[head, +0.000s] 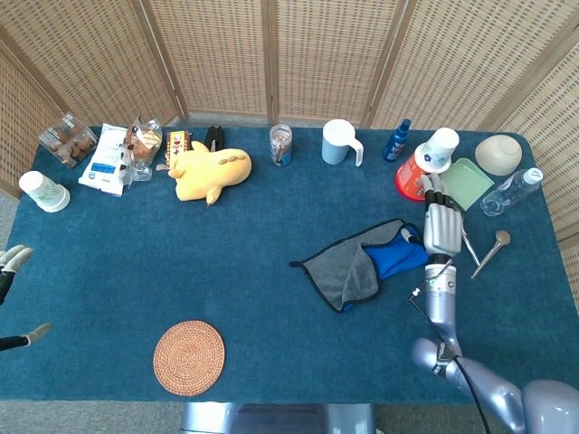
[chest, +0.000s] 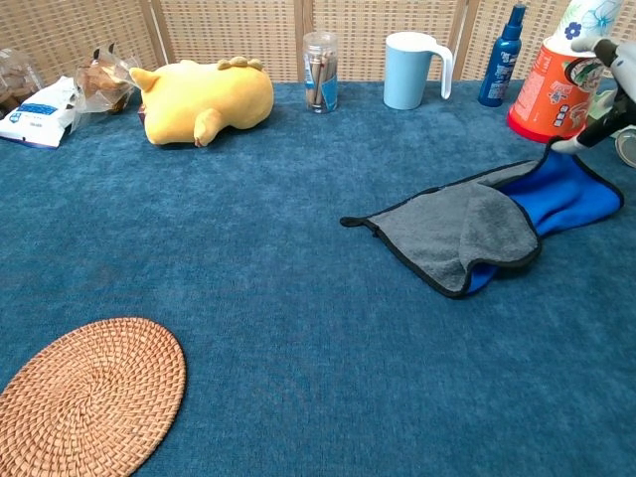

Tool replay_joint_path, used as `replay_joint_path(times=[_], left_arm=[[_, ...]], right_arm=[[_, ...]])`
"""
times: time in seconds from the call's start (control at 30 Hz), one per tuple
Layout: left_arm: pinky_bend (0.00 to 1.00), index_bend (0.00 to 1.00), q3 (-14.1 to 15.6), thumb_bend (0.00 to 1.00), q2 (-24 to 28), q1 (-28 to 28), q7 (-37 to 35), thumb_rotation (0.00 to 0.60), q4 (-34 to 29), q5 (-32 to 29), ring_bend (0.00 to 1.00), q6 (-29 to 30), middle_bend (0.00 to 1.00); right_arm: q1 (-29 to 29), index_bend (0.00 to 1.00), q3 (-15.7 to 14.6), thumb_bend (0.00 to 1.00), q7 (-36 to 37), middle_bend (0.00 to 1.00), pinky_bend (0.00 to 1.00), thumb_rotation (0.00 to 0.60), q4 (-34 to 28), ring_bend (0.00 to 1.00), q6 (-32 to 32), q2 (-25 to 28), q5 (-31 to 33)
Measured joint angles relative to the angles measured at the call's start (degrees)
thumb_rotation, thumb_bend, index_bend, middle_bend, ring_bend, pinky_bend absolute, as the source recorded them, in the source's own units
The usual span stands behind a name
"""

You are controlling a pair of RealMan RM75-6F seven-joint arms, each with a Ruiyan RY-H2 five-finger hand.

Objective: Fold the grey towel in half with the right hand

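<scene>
Grey metal fingers of the right hand (head: pixel 441 226) are seen from above at the right side of the table (head: pixel 136 271), just in front of the orange cup (head: pixel 413 176). In the chest view the right hand (chest: pixel 608 91) is open at a corner of the towel (chest: pixel 467 224), and the blue underside is turned up along the towel's right part. The rest of the towel (head: pixel 357 262) is laid on the table right of centre — grey face up, with one flap doubled over near its middle and a pointed corner stretched out to the left.

Beside the hand, a spoon (head: pixel 490 251) and a green tray (head: pixel 467 183) are set, with a bowl (head: pixel 498 155) and a clear bottle (head: pixel 511 191) further right. Behind the towel, along the far edge, a blue spray bottle (chest: pixel 502 56), a pale mug (chest: pixel 409 70) and a glass jar (chest: pixel 320 72) are lined up. Further left a yellow plush (chest: pixel 204 100) is laid on its side, next to snack packets (head: pixel 110 155) and a paper cup (head: pixel 42 191). A woven mat (head: pixel 188 357) is placed near the front edge.

At the far left edge of the head view, only part of the left hand (head: pixel 11 262) is shown — off the table, holding nothing, fingers apart.
</scene>
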Motion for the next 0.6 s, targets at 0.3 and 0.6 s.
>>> replay_joint_path(times=[0.3,0.6], left_arm=[[0.0,0.0,-0.03,0.13,-0.06,0.0,0.03,0.6,-0.02,-0.1,0.0,0.01,0.0],[0.0,0.0,0.13,0.13,-0.13,-0.05,0.48,0.6,0.06,0.13,0.0,-0.13,0.0]], right_arm=[[0.22,0.0,-0.26,0.0,-1.36,0.0,0.29,0.6,0.04,0.0,-0.46,-1.42,0.45],[2.27,0.0,1.91,0.05,-5.93,0.0,0.25,0.6,6.71,0.0,0.41,-4.99,3.06]])
